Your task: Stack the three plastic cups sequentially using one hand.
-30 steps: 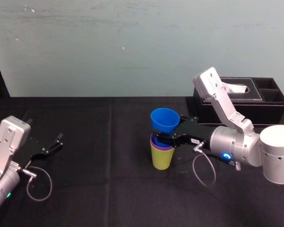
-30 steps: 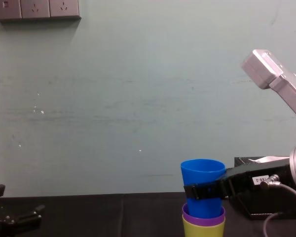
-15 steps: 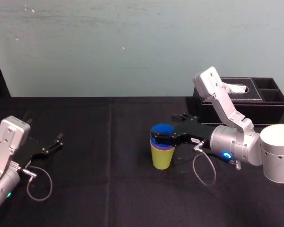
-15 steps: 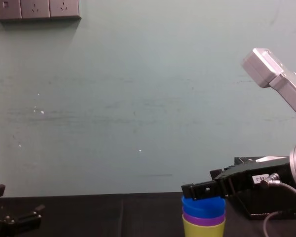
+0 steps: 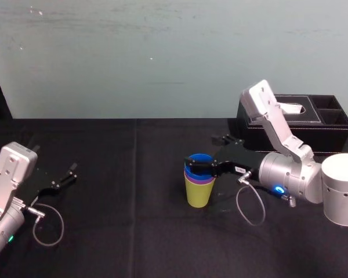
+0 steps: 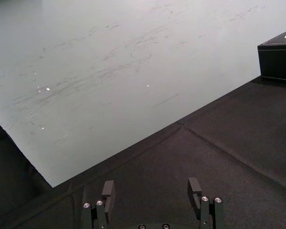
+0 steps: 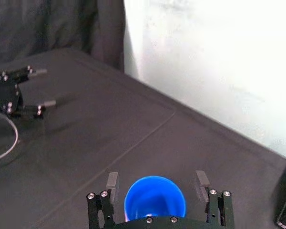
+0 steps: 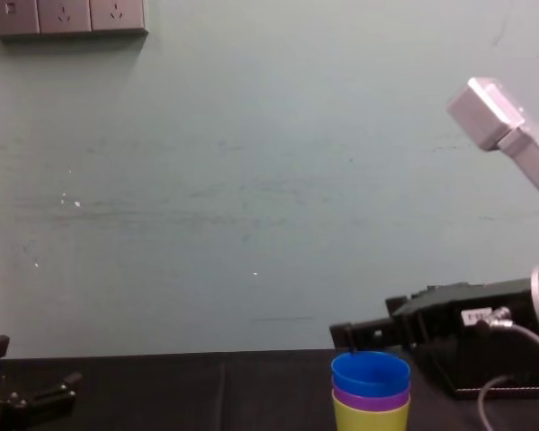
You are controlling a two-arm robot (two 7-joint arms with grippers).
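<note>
The three plastic cups stand nested at the table's middle: the blue cup (image 5: 198,160) sits inside the purple cup (image 5: 198,176), which sits inside the lime-yellow cup (image 5: 199,194). From the side, the blue cup (image 8: 370,372), purple cup (image 8: 370,398) and yellow cup (image 8: 370,417) show as stacked rims. My right gripper (image 5: 207,154) hovers at the blue rim, open. In the right wrist view its fingers (image 7: 111,183) stand apart on either side of the blue cup (image 7: 155,201) without touching it. My left gripper (image 5: 61,179) rests open at the far left, with nothing between its fingers (image 6: 108,190).
A black tissue box (image 5: 296,119) stands at the back right behind my right arm, also seen as the black box (image 6: 278,59) in the left wrist view. A grey cable (image 5: 249,208) loops on the black cloth right of the cups. The left gripper's cable (image 5: 46,226) lies at the far left.
The blue cup dropped from above the stack down into the purple cup. My right gripper let go of it, opened wide and rose slightly. The left arm stayed still.
</note>
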